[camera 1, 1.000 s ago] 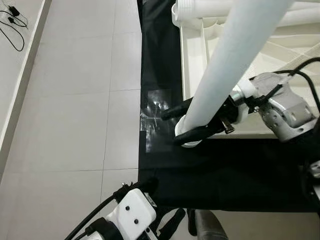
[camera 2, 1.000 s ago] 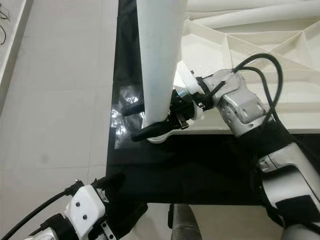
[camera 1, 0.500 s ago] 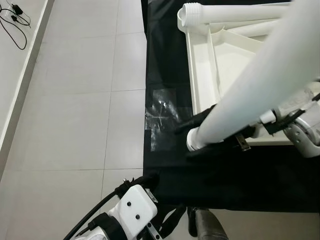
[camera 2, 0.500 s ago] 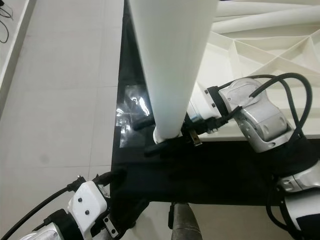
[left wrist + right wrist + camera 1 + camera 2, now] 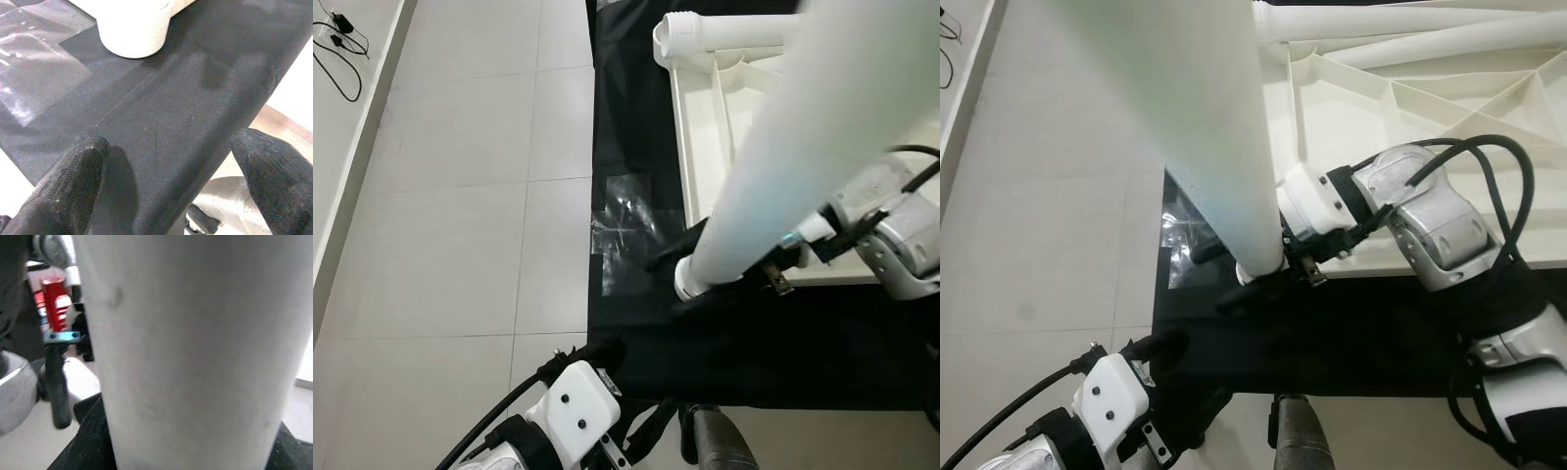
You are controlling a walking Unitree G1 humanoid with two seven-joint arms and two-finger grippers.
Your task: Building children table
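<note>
Long white plastic table leg (image 5: 773, 186) rears toward the camera, top cut off; right gripper (image 5: 690, 279) clamps its base (fingers mostly hidden). Left gripper (image 5: 171, 196) gapes.

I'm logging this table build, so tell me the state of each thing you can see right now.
Table leg: gripped near its lower end, tilted up toward the camera.
Right gripper: shut on the table leg.
Left gripper: open, holding nothing, at the cloth's near edge.
Tabletop: upside down on the cloth, ribs showing.
Black cloth: spread flat.
Clear tape: stuck flat on the cloth.
</note>
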